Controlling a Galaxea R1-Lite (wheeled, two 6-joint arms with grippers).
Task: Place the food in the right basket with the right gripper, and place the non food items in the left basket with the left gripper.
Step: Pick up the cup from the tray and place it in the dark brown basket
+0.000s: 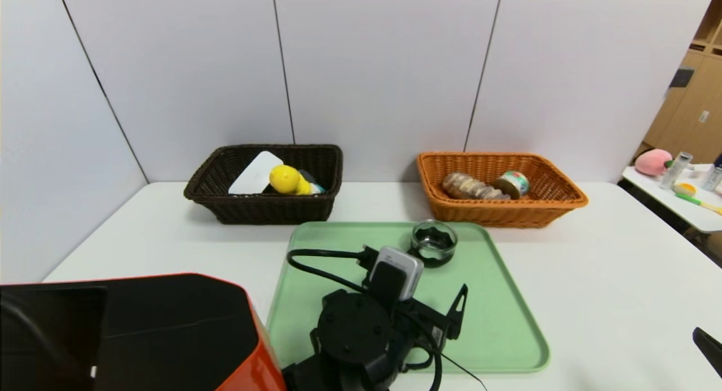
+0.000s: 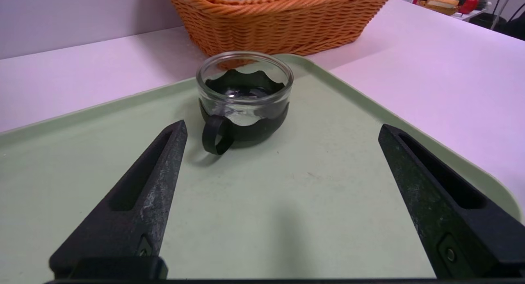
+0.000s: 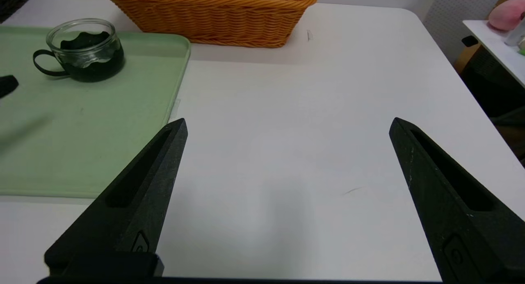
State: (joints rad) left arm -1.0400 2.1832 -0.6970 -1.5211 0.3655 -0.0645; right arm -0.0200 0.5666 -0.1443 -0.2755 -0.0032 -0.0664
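A small clear glass cup (image 1: 433, 242) with a black handle stands at the far edge of the green tray (image 1: 496, 323). My left gripper (image 2: 282, 126) hovers low over the tray, open and empty. The cup (image 2: 245, 99) lies just beyond its fingertips. The dark brown left basket (image 1: 265, 207) holds a yellow duck toy (image 1: 287, 179) and a flat white box (image 1: 255, 174). The orange right basket (image 1: 502, 213) holds the swirled bread roll (image 1: 471, 188) and the tin (image 1: 513, 183). My right gripper (image 3: 288, 120) is open over bare table to the right of the tray.
The white table ends at grey wall panels behind the baskets. A side table (image 1: 685, 205) with a pink plush and bottles stands off the right edge. The robot's orange-and-black body (image 1: 141, 329) fills the near left corner.
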